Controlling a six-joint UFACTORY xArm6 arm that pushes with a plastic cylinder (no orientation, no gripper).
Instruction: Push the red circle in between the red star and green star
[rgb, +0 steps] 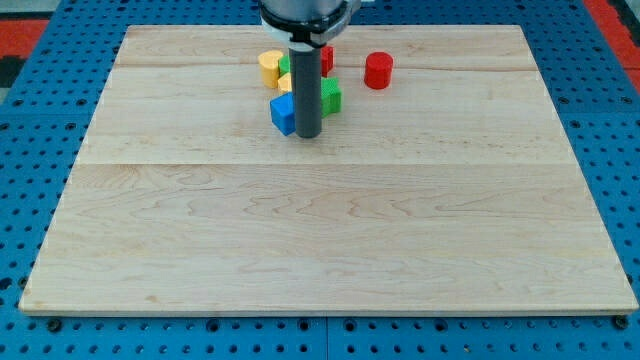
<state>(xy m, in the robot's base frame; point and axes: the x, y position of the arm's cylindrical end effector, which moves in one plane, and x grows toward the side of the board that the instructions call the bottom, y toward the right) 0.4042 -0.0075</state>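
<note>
Nearest the camera: bare wooden board (320, 240), nothing on the lower half. Further up, tip (308, 135) planted on the wood, touching or just beside the right edge of a blue block (283, 113). No fingers to report on this rig, only a straight dark rod, so nothing spread, pressed or pinching.

Behind the rod, a tight cluster: yellow block (269, 66) at the view's left, some green and yellow slivers half hidden by the rod, green star (331, 97) poking out at the rod's right, and a scrap of red (326, 57) above it, likely the red star, shape too hidden to confirm.

Red circle (378, 70) standing apart at the view's right of the cluster, upright, untouched by the tip, near the stars but not between them.

Judging progress: hardly begun. Left to do: swing round to the circle's far right side, then nudge toward the view's left into the narrow gap between red and green. Tight fit, apparently; risk of shoving the stars apart.
</note>
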